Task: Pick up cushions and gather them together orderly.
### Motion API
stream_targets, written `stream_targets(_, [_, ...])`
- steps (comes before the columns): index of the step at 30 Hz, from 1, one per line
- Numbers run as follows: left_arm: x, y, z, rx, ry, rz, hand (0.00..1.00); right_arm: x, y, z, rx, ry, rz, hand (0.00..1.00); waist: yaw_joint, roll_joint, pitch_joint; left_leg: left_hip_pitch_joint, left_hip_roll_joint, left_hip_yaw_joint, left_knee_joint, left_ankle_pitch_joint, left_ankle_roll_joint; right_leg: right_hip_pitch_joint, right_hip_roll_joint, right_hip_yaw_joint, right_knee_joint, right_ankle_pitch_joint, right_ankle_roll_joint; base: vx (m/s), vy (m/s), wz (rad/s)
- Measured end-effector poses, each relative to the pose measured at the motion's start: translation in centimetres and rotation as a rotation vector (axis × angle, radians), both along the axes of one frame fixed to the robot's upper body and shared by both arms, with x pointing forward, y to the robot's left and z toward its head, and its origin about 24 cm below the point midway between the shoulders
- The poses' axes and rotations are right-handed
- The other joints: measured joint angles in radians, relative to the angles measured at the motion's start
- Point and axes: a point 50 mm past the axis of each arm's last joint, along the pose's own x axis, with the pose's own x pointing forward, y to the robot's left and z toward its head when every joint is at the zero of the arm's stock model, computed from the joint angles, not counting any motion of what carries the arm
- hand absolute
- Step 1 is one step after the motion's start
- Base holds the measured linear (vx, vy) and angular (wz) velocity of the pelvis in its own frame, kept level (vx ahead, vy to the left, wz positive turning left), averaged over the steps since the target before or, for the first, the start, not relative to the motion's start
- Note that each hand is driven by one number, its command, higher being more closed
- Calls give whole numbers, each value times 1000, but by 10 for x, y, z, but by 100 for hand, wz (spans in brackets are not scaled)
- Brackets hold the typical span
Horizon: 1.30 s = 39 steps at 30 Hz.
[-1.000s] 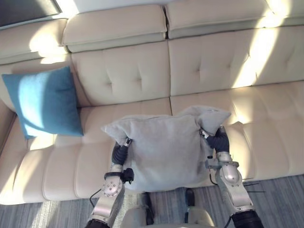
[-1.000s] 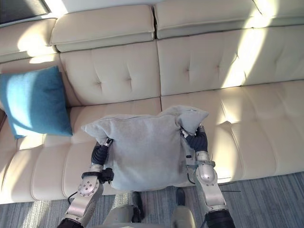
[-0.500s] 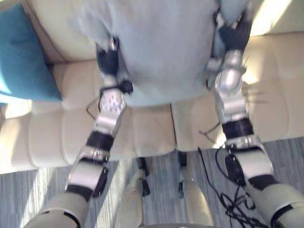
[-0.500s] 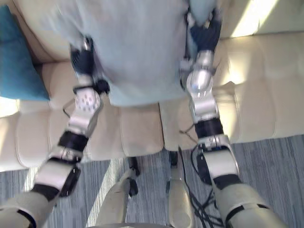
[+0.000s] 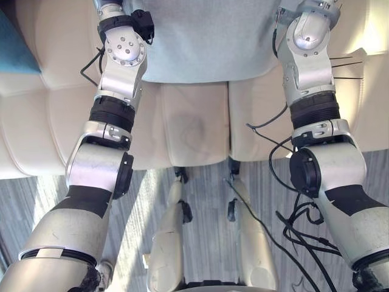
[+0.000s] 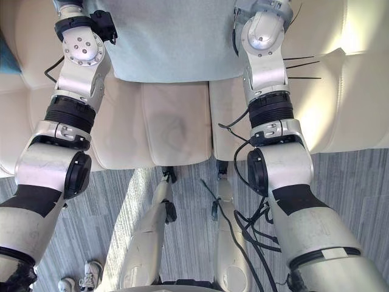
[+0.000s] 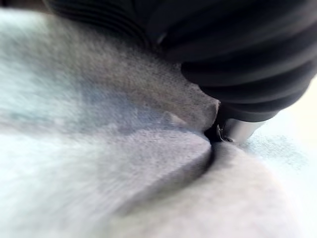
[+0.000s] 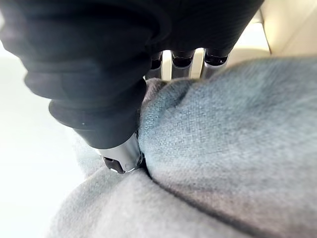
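Note:
A grey cushion [image 5: 206, 42] hangs over the sofa seat between my two outstretched arms; its lower edge shows at the top of the eye views. My left hand [image 7: 237, 64] is shut on the cushion's left side, its thumb [image 7: 238, 130] pinching a fold of the grey cloth [image 7: 124, 173]. My right hand [image 8: 99, 74] is shut on the right side, thumb [image 8: 121, 156] dug into the fabric [image 8: 223, 148] and fingers [image 8: 183, 59] behind it. A corner of a blue cushion [image 5: 11, 48] shows at the far left on the sofa.
The cream leather sofa [image 5: 188, 128] spans the view, its front edge running above the grey striped carpet [image 5: 48, 201]. Sun falls on the right seat [image 6: 340, 79]. White shoes [image 6: 91, 274] lie on the floor at lower left.
The camera has tipped downward, so the sofa back and most of both cushions have left the view. Both hands still hold the grey cushion, with arms stretched further over the seat.

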Motion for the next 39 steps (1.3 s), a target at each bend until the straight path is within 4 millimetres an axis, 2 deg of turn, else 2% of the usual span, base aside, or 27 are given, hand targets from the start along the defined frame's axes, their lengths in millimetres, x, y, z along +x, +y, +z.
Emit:
stream_targets(3, [-7, -1, 20, 11, -54, 7, 0, -9, -3, 17, 0, -65, -7, 0, 8, 0, 3, -37, 3, 2, 7, 0, 0, -39, 0, 2, 8, 0, 0, 39, 85, -2])
stream_targets(10, [-12, 4, 28, 5, -90, 10, 0, -25, -17, 33, 14, -157, -10, 0, 22, -1, 4, -77, 14, 15, 14, 4, -6, -94, 3, 10, 40, 0, 0, 20, 71, -5])
stream_targets(12, [-16, 12, 33, -4, -111, 20, 0, -28, -27, 36, 5, -175, -28, 0, 22, -1, 4, -75, 22, 24, 24, 3, -7, -96, 3, 13, 56, -1, 0, -24, 60, -3])
stream_targets(15, [-29, 37, 38, -14, -170, 33, 0, -36, -49, 38, -11, -206, -14, 0, 23, -1, 4, -72, 25, 25, 36, 3, -7, -97, 4, 13, 76, -6, -2, -43, 29, 0])
stream_targets(16, [-31, 48, 35, -18, -174, 45, 0, -38, -56, 35, -17, -211, -4, 0, 22, -1, 4, -71, 25, 25, 43, 2, -7, -97, 3, 13, 88, -16, -4, -64, 10, 3])
stream_targets(17, [-33, 68, 22, -42, -154, 68, 0, -39, -68, 28, -33, -199, -1, 0, 24, -1, 4, -60, 28, 26, 46, 2, -7, -97, 3, 13, 110, -27, -5, -68, 4, 3])
stream_targets(19, [-33, 86, 4, -66, -116, 93, 0, -41, -76, 19, -53, -189, 18, 0, 26, -1, 4, -49, 32, 31, 45, -10, -22, -94, 7, 15, 130, -43, -9, -75, -8, -1])
stream_targets(21, [-33, 111, -39, -92, -22, 119, 0, -44, -81, -3, -108, -167, 55, 0, 26, -2, 4, -21, 41, 44, 45, -11, -22, -75, 14, 22, 143, -51, -7, -85, -29, -7])
stream_targets(22, [-34, 114, -53, -88, 8, 115, 0, -45, -82, -13, -126, -152, 71, 0, 26, -2, 3, -9, 43, 46, 46, -11, -22, -64, 17, 23, 143, -52, -9, -46, -28, -6])
stream_targets(23, [-35, 117, -74, -70, 55, 110, 0, -45, -82, -28, -164, -123, 85, 0, 26, -2, 3, 7, 45, 47, 46, -12, -21, -48, 19, 22, 143, -56, -11, -39, -45, -5])
stream_targets(24, [-40, 116, -112, -36, 144, 85, 0, -46, -82, -60, -236, -48, 112, 0, 27, -4, 2, 32, 51, 49, 60, -24, -21, -18, 22, 22, 144, -64, -16, -28, -49, -3])
stream_targets(25, [-42, 113, -128, -28, 178, 69, 0, -47, -82, -75, -258, -15, 125, 0, 28, -4, 2, 42, 53, 49, 70, -34, -21, -4, 23, 22, 144, -68, -16, -15, -63, -3])
stream_targets(27, [-52, 92, -202, -11, 369, -27, 0, -47, -82, -147, -294, 189, 189, 0, 29, -4, 2, 91, 60, 46, 113, -66, -20, 63, 23, 18, 155, -93, -16, 20, -57, 1])
stream_targets(28, [-56, 85, -224, -18, 429, -60, 0, -48, -81, -168, -287, 247, 205, 0, 29, -4, 1, 108, 60, 46, 125, -79, -20, 84, 23, 16, 156, -101, -16, 42, -54, 2])
stream_targets(29, [-68, 67, -267, -37, 550, -132, 0, -54, -79, -211, -254, 370, 239, 0, 30, -5, -4, 142, 60, 46, 143, -110, -22, 122, 22, 15, 164, -122, -14, 40, -38, 0])
stream_targets(30, [-76, 59, -286, -50, 609, -159, 0, -58, -78, -229, -238, 424, 255, 0, 29, -5, -10, 153, 61, 46, 152, -121, -22, 134, 21, 14, 171, -130, -14, 90, -49, 0])
stream_targets(31, [-98, 42, -328, -97, 739, -225, 0, -71, -75, -271, -215, 550, 280, 0, 27, -7, -33, 179, 60, 47, 164, -138, -22, 160, 19, 14, 184, -149, -13, 94, -35, 0])
stream_targets(32, [-115, 30, -358, -122, 845, -265, 0, -82, -73, -303, -204, 661, 287, 0, 28, -7, -51, 210, 59, 47, 163, -147, -25, 188, 18, 14, 188, -165, -9, 126, -41, 0])
stream_targets(33, [-124, 27, -373, -134, 902, -281, 0, -88, -73, -321, -195, 728, 291, 0, 28, -6, -65, 226, 59, 46, 162, -149, -24, 204, 18, 13, 188, -171, -9, 116, -33, 5])
stream_targets(34, [-147, 23, -405, -163, 1039, -297, 0, -104, -74, -364, -170, 897, 292, 0, 27, -5, -109, 260, 57, 41, 158, -151, -30, 238, 17, 4, 188, -185, -7, 148, -42, 9])
stream_targets(35, [-165, 23, -428, -187, 1144, -289, 0, -120, -75, -399, -134, 1043, 293, 0, 26, -5, -140, 300, 55, 35, 146, -154, -35, 275, 17, 1, 186, -198, -5, 131, -31, 12])
stream_targets(36, [-174, 24, -438, -198, 1195, -284, 0, -129, -75, -415, -115, 1115, 291, 0, 26, -5, -153, 323, 54, 30, 140, -155, -37, 299, 17, -1, 185, -206, -4, 121, -27, 13])
stream_targets(37, [-196, 28, -460, -225, 1314, -261, 0, -153, -77, -451, -72, 1283, 283, 0, 25, -5, -191, 377, 51, 25, 114, -157, -39, 350, 18, -6, 169, -219, 5, 106, -21, 9])
stream_targets(38, [-212, 31, -474, -232, 1399, -252, 0, -170, -81, -471, -42, 1387, 271, 0, 26, -3, -218, 410, 47, 24, 94, -157, -39, 382, 19, -7, 151, -221, 7, 100, -17, 5])
stream_targets(39, [-220, 32, -479, -238, 1436, -246, 0, -180, -83, -480, -30, 1439, 261, 0, 25, -1, -228, 430, 44, 22, 80, -158, -40, 400, 18, -8, 141, -220, 7, 92, -1, -2])
